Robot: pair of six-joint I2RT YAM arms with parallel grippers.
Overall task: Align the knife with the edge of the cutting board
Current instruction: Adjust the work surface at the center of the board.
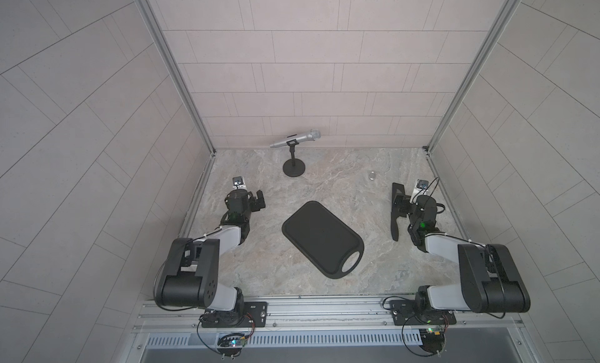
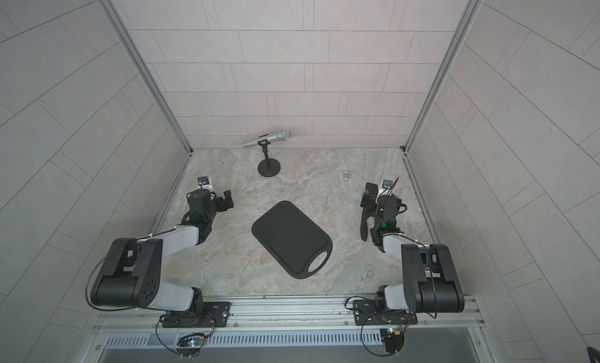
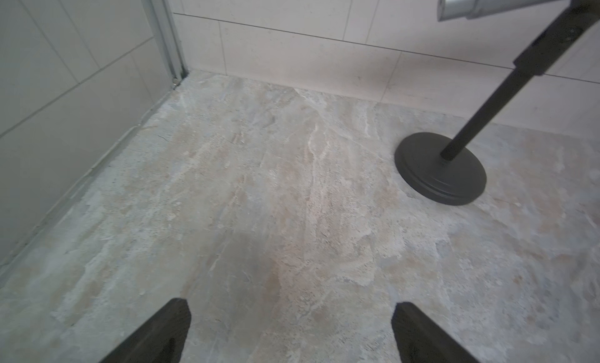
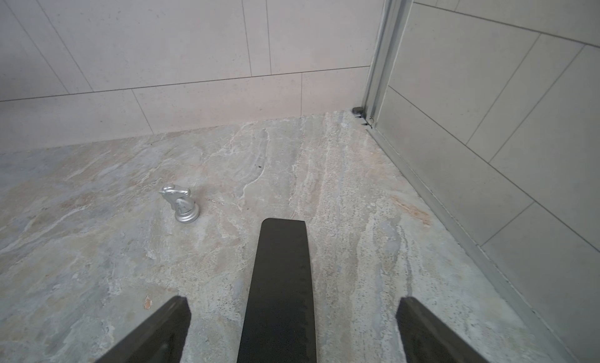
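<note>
Right hand (image 4: 293,299) spread wide astride knife (image 4: 279,280); long axis front-to-back, blade toward back wall (image 4: 162,52).

You can read no text, label or number here; the dark patch on the microphone (image 1: 305,136) is too small.

Matte-black cutting board (image 1: 319,236) and knife (image 4: 279,280) (silver microphone (image 1: 295,138)) on veined grey-beige tabletop (image 1: 357,186)

Black knife (image 1: 396,190) lies flat, well right of the diagonal matte-black cutting board (image 1: 319,236).
</note>
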